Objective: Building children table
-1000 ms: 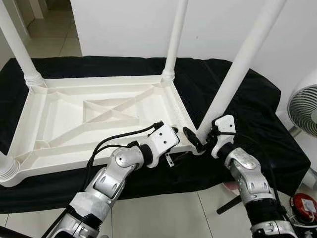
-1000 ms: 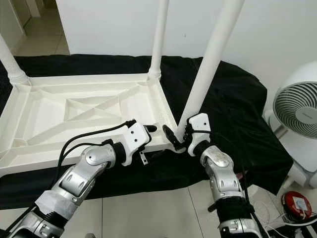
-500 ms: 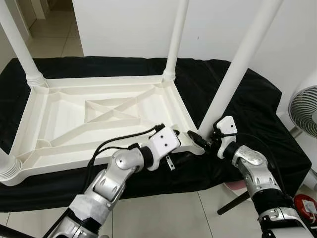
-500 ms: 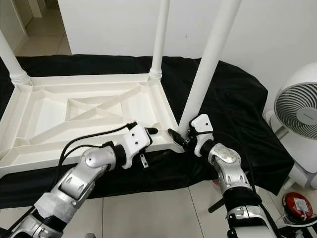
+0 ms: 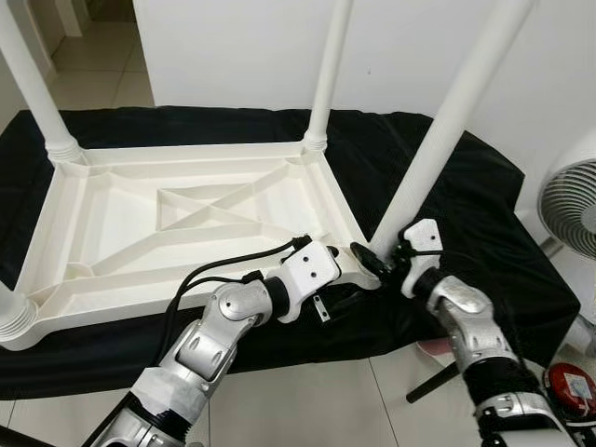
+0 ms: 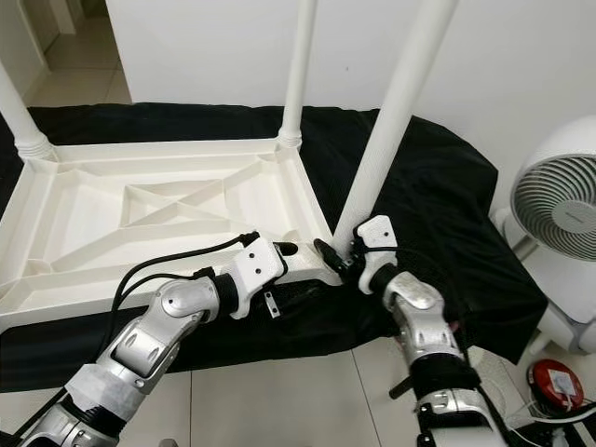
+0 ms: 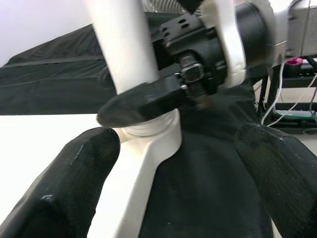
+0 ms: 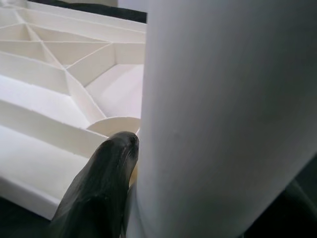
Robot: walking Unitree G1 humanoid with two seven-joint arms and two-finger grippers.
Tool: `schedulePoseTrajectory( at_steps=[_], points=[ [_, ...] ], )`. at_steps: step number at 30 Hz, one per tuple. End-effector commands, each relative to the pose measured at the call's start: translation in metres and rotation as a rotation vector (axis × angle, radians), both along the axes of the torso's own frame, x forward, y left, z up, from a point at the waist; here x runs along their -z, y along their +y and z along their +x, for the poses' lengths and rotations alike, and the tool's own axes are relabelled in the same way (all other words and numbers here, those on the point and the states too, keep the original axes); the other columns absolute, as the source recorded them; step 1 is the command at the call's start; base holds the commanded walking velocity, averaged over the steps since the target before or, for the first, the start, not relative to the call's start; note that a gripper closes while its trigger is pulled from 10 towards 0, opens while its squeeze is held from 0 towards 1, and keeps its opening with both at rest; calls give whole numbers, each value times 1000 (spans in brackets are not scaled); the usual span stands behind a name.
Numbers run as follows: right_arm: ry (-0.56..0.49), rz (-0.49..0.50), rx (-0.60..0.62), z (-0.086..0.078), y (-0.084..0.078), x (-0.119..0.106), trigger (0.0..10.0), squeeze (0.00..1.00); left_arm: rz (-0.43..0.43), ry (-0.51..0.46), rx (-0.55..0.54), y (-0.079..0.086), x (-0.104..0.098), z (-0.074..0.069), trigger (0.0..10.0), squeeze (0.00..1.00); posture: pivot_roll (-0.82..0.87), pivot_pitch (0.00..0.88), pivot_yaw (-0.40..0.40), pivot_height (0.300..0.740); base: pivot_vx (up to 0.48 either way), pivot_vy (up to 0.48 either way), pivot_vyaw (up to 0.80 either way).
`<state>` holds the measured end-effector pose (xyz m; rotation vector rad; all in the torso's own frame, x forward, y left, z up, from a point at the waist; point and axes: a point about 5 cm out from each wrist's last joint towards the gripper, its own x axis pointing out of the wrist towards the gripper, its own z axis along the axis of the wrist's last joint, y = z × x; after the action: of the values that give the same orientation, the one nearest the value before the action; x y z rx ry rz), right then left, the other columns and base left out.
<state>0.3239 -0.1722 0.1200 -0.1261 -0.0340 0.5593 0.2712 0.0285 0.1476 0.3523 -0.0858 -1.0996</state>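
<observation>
Head views: upturned white plastic children's table (image 5: 186,214) on black cloth (image 5: 447,186). Right gripper (image 5: 377,264) fingers clasp round white plastic leg (image 5: 438,140) at near-right corner. L wrist view: left gripper (image 7: 173,183) fingers spread, corner socket between. R wrist view: leg against finger (image 8: 96,193).

The near right corner is crowded. The right gripper (image 5: 380,264) closes round the base of the near right leg (image 5: 445,126), one finger (image 8: 96,191) wedged between that leg and the tabletop (image 5: 121,219) rim. The left gripper (image 7: 173,163) hangs just beside it with fingers spread, the rim edge and black cloth (image 5: 466,196) between them. The ribbed underside of the tabletop lies open from above, crossed only by low ribs. Three more legs rise at the other corners: far right (image 5: 328,74), far left (image 5: 33,84), near left (image 5: 11,312). A fan (image 5: 570,205) stands off the right end, and a wall (image 5: 233,51) close behind.
</observation>
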Motion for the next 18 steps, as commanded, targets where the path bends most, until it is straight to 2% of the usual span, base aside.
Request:
schedulePoseTrajectory(
  at_steps=[1, 3, 4, 5, 6, 7, 9, 10, 11, 13, 15, 17, 18],
  points=[
    [55, 15, 66, -3, 3, 10, 10000, 0, 14, -4, 2, -2, 1, -1, 10000, 0, -54, 0, -64, 740, 0, 0, 0],
    [49, 13, 102, -2, 5, 9, 10000, 0, 16, -11, 0, -2, 1, -1, 10000, 0, -54, 0, -64, 740, 0, 0, 0],
    [59, 32, 187, -1, 8, 7, 10000, 0, 16, -12, -1, -3, 1, -1, 10000, 0, -55, 0, -67, 740, 0, 0, 0],
    [59, 32, 187, -1, 8, 7, 10000, 0, 16, -12, -1, -3, 1, -1, 10000, 0, -55, 0, -67, 740, 0, 0, 0],
    [72, 68, 267, -1, 11, 5, 10000, 0, 15, -11, -2, -3, 0, -1, 10000, 0, -60, 0, -69, 740, 0, 0, 0],
    [72, 68, 267, -1, 11, 5, 10000, 0, 15, -11, -2, -3, 0, -1, 10000, 0, -60, 0, -69, 740, 0, 0, 0],
    [97, 108, 377, -3, 16, 4, 10000, 0, 14, -8, -2, -4, 1, 0, 10000, 0, -60, 0, -69, 740, 0, 0, 0],
    [97, 108, 377, -3, 16, 4, 10000, 0, 14, -8, -2, -4, 1, 0, 10000, 0, -60, 0, -69, 740, 0, 0, 0],
    [106, 116, 450, -6, 20, 5, 10000, 0, 15, -10, -3, -4, 0, 1, 10000, 0, -60, 0, -69, 740, 0, 0, 0],
    [106, 116, 450, -6, 20, 5, 10000, 0, 15, -10, -3, -4, 0, 1, 10000, 0, -60, 0, -69, 740, 0, 0, 0],
    [124, 113, 619, -14, 26, 6, 10000, 0, 18, -16, -4, -5, 0, 2, 10000, 0, -62, 0, -78, 740, 0, 0, 0],
    [124, 113, 619, -14, 26, 6, 10000, 0, 18, -16, -4, -5, 0, 2, 10000, 0, -62, 0, -78, 740, 0, 0, 0],
    [122, 128, 686, -19, 30, 5, 10000, 0, 19, -19, -5, -5, 0, 3, 10000, 0, -62, 0, -78, 740, 0, 0, 0]
  ],
)
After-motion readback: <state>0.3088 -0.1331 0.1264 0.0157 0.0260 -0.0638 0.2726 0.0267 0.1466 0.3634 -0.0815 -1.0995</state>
